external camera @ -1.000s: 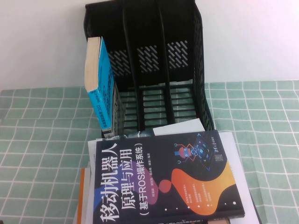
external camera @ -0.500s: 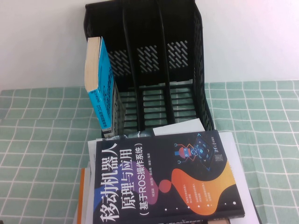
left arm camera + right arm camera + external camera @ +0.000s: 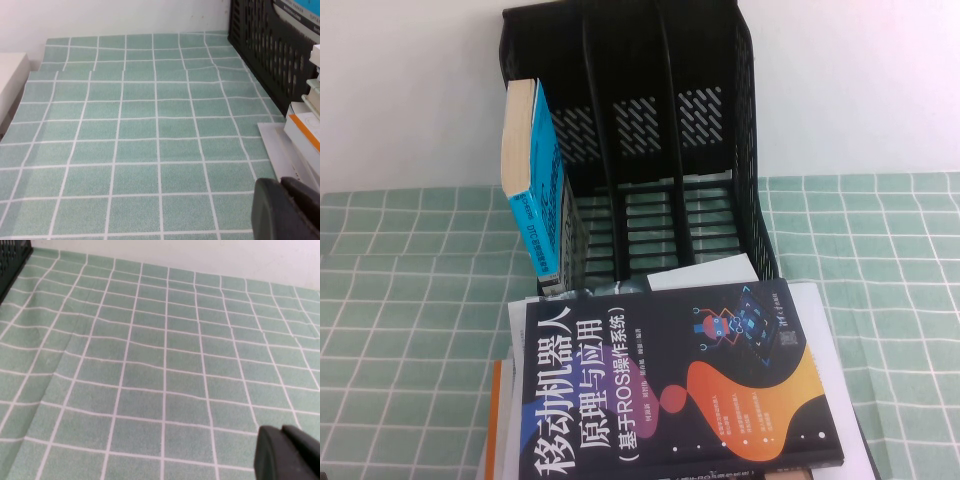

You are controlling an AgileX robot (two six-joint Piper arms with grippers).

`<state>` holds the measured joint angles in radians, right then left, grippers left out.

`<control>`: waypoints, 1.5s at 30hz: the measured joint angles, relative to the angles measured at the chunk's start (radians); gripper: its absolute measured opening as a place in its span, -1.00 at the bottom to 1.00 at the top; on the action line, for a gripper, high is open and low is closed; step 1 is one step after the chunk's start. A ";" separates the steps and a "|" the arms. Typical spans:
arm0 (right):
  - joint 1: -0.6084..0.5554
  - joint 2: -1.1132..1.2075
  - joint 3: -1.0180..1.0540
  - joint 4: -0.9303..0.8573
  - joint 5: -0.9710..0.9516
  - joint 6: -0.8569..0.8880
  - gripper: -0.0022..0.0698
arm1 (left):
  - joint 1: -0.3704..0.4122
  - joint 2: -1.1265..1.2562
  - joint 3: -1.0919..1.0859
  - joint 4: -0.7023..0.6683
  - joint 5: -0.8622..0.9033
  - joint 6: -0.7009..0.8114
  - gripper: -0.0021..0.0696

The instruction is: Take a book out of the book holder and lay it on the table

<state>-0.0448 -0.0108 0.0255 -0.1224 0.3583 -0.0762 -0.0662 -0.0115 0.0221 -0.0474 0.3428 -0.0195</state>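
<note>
The book point(image 3: 535, 180), cyan cover with cream page edges, stands upright in the left slot of the black book holder point(image 3: 650, 130) at the back of the table point(image 3: 410, 290). The holder's other two slots are empty. Neither gripper shows in the high view. In the left wrist view my left gripper point(image 3: 281, 184) is shut and empty, low over the green cloth point(image 3: 150, 140), with the holder's side point(image 3: 270, 45) off beyond it. In the right wrist view my right gripper point(image 3: 282, 431) is shut and empty over the cloth point(image 3: 165, 365); a corner of the holder point(image 3: 12, 257) shows.
A dark navy book with orange shapes point(image 3: 680, 380) lies on a stack of papers and books in front of the holder. The stack's edge point(image 3: 305, 125) shows close to the left gripper. A white wall stands behind the table.
</note>
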 joint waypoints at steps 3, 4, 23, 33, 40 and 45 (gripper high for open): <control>0.000 0.000 0.000 0.000 0.000 0.000 -0.94 | 0.000 0.000 0.000 0.000 0.000 0.000 -0.95; 0.000 0.000 0.000 0.000 0.000 0.000 -0.95 | 0.000 0.000 0.000 0.000 0.000 0.000 -0.95; 0.000 0.000 0.000 0.000 0.000 0.000 -0.95 | 0.000 0.000 0.000 0.000 0.000 0.003 -0.95; 0.000 0.000 0.000 0.000 0.000 0.000 -0.95 | 0.000 0.000 0.000 0.032 0.000 0.003 -0.95; 0.000 0.000 0.000 0.000 0.000 0.000 -0.95 | 0.000 0.000 0.000 0.038 0.000 0.003 -0.95; 0.000 0.000 0.000 0.000 0.000 0.000 -0.95 | 0.000 0.000 0.000 0.038 0.000 0.000 -0.95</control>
<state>-0.0448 -0.0108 0.0255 -0.1224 0.3583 -0.0762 -0.0662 -0.0115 0.0221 -0.0091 0.3428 -0.0192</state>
